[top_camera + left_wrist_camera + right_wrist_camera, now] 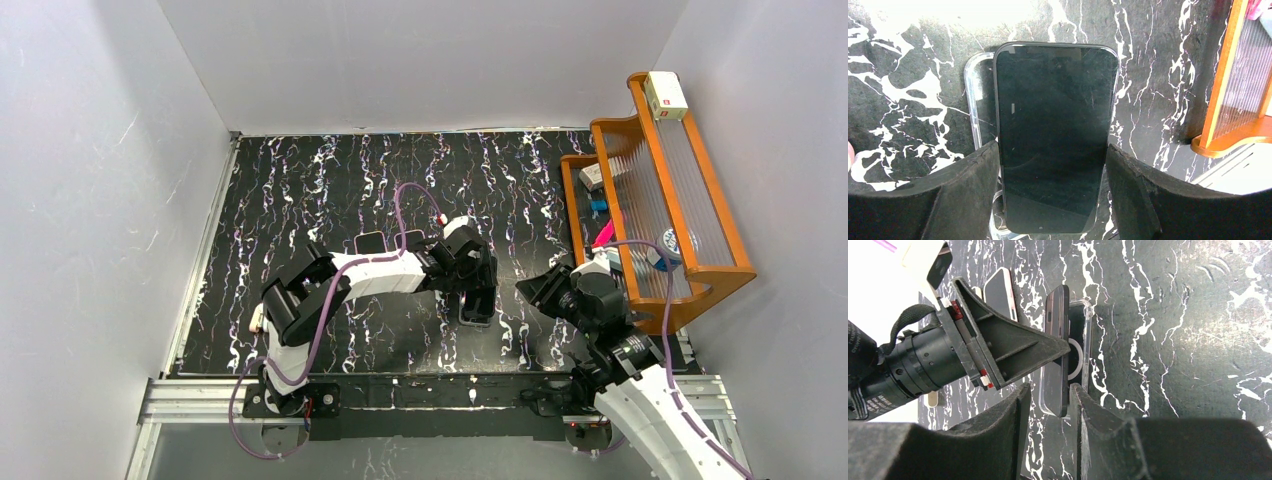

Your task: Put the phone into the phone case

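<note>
The black phone (1055, 135) is held between the fingers of my left gripper (1052, 146), which is shut on its long sides. The clear phone case (979, 100) lies on the table under it, its rim showing past the phone's left side. In the right wrist view the phone (1057, 340) stands tilted, edge-on, against the open face of the case (1087, 340), which has a white ring. My right gripper (1048, 392) is open and empty, and the phone's near end shows in its gap. From above, the left gripper (478, 288) is over the phone and the right gripper (538, 285) is just to its right.
Two other phones (998, 287) lie on the marbled black table (330, 180) behind the left arm. A wooden rack (690, 200) with small items stands at the right edge, close to the right arm. White walls enclose the table.
</note>
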You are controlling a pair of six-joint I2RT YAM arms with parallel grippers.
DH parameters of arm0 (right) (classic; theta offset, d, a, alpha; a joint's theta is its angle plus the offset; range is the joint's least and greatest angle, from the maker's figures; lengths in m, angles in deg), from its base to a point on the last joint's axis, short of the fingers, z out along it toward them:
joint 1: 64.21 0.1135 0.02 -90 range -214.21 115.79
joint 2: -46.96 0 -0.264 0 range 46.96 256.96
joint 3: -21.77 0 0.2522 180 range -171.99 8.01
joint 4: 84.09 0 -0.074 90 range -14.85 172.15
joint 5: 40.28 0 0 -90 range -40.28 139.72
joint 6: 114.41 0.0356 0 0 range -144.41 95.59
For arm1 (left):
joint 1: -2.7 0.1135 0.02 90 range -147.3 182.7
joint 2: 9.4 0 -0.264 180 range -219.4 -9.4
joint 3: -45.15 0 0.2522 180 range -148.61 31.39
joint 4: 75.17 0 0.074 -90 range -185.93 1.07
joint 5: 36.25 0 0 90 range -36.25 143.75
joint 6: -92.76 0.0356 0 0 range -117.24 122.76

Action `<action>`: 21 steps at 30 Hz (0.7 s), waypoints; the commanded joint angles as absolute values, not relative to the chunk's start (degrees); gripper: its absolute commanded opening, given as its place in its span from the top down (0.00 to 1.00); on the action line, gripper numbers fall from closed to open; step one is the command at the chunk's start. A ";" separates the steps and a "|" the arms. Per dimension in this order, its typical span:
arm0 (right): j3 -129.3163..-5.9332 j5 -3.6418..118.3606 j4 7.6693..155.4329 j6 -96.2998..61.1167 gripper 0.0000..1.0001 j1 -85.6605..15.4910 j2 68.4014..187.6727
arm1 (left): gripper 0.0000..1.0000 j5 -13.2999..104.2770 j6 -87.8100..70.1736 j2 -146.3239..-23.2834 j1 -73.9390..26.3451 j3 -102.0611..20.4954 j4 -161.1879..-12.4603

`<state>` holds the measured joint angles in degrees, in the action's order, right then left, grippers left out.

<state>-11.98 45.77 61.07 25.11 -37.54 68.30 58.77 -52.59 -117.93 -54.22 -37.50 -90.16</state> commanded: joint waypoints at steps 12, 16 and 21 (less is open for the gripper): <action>-15.27 46.25 60.83 23.84 0.55 -37.67 70.27 | 0.43 59.47 -53.63 -115.82 -54.63 -37.69 -93.30; -15.11 47.34 61.23 23.98 0.55 -37.64 70.49 | 0.30 59.79 -52.58 -115.34 -54.64 -39.48 -96.01; -15.37 49.32 61.00 24.29 0.53 -37.66 70.44 | 0.19 60.35 -51.86 -113.64 -54.56 -40.12 -98.35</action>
